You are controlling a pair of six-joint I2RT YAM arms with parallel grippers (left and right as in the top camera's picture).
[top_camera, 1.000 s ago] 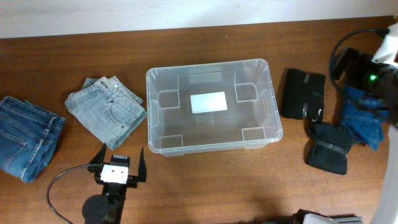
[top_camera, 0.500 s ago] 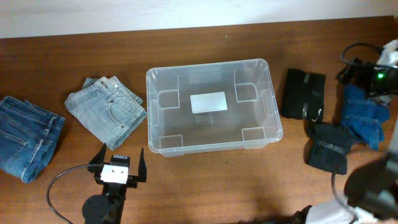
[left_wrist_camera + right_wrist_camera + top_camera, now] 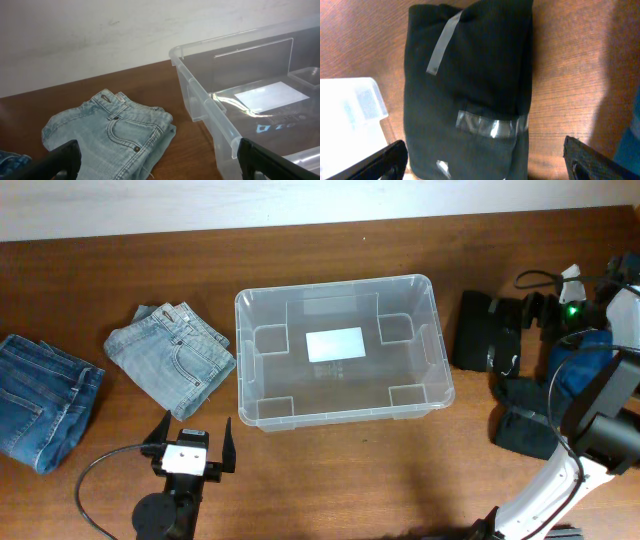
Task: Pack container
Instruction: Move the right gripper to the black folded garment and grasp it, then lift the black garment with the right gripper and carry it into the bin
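Evidently nothing is packed yet: the container (image 3: 338, 282) is seen empty, with two folded jeans (image 3: 170, 358) left of it and the black bundle (image 3: 470, 75) just right of it. The left gripper (image 3: 193, 430), near the container's front-left corner, is spread wide and empty. The right gripper (image 3: 485, 157) is held wide open over the black bundle, nothing grasped.

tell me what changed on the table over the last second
The right gripper moved left from the far right and now hangs over the black folded garment, jaws open and holding nothing. Nothing was taken hold of or let go. The left gripper, the container, the light jeans and the dark jeans stayed as they were.
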